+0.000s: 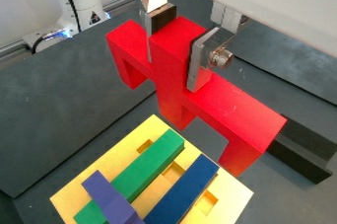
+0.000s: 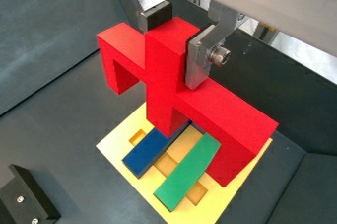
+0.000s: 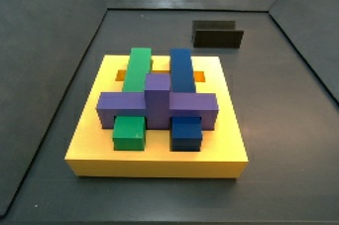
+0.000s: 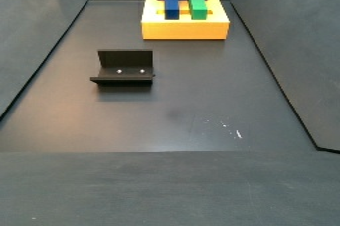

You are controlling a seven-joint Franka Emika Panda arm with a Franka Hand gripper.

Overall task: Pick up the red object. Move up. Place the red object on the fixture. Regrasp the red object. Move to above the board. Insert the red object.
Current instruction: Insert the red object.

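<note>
In both wrist views my gripper (image 1: pixel 182 42) (image 2: pixel 180 40) is shut on the red object (image 1: pixel 218 110) (image 2: pixel 211 110), its silver fingers clamping the piece's middle stub. The red piece hangs in the air above the board (image 1: pixel 232 204) (image 2: pixel 118 145), a yellow slab seen below it. Both side views show the board (image 3: pixel 159 155) (image 4: pixel 186 29) with green, blue and purple blocks locked together on top. Neither side view shows my gripper. The fixture (image 3: pixel 219 36) (image 4: pixel 123 68) stands empty on the dark floor, apart from the board.
The fixture (image 1: pixel 309 154) (image 2: pixel 27 198) also appears at the edge of both wrist views, off to the side of the board. Dark walls (image 3: pixel 54 80) ring the floor. The green bar (image 3: pixel 138 65) and blue bar (image 3: pixel 180 67) run beneath the purple block (image 3: pixel 157 102).
</note>
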